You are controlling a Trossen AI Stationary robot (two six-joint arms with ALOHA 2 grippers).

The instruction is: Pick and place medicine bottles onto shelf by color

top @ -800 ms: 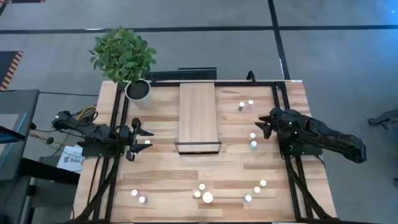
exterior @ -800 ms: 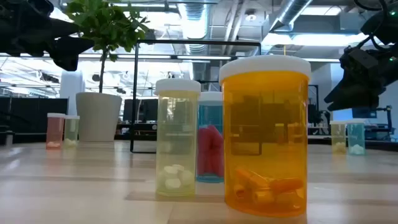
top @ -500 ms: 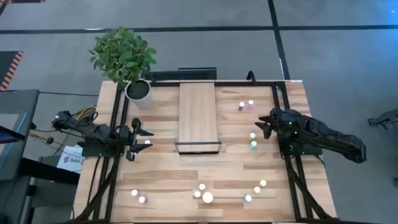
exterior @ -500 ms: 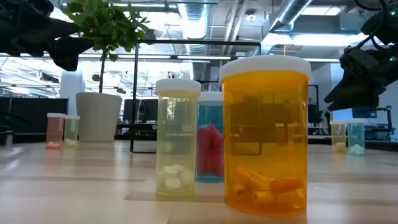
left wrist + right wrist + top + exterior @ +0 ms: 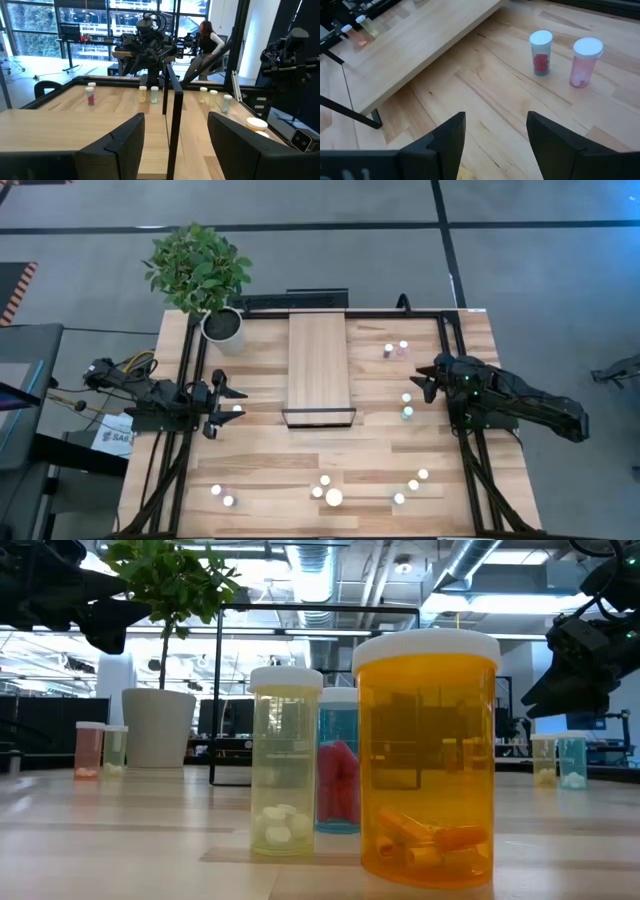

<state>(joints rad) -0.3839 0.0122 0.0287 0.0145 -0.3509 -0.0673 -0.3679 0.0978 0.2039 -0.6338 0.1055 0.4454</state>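
The shelf (image 5: 320, 365) lies flat in the middle of the worktop (image 5: 260, 470), with its dark metal frame (image 5: 319, 418) at the near end; no bottle stands on the shelf.

The left pincer (image 5: 222, 406) hangs to the left of the shelf, and in its wrist view its two fingers (image 5: 120, 140) stand apart with nothing between them; the right pincer (image 5: 424, 383) hangs to the right of the shelf, and its fingers (image 5: 451, 132) are spread too, holding nothing.

A plant pot (image 5: 222, 323) with a green plant (image 5: 197, 267) sits at the far left corner of the worktop.

Right of the shelf stand two bottles (image 5: 396, 349) near its far end; the right wrist view shows them as a teal bottle (image 5: 540, 53) with something red inside and a pink bottle (image 5: 583, 62) with pale pills inside, just beside each other; two more bottles (image 5: 407, 405) stand near the right pincer.

In front of the shelf's frame end, a big orange bottle (image 5: 428, 755) holds orange capsules at its bottom; just beside it a yellow bottle (image 5: 285, 760) holds a few white pills; a teal one (image 5: 338, 760) behind them holds something red.

More small bottles (image 5: 222, 496) stand near the front left of the worktop, and others (image 5: 411, 485) near the front right.

A person (image 5: 206, 42) sits in the room beyond the worktop.
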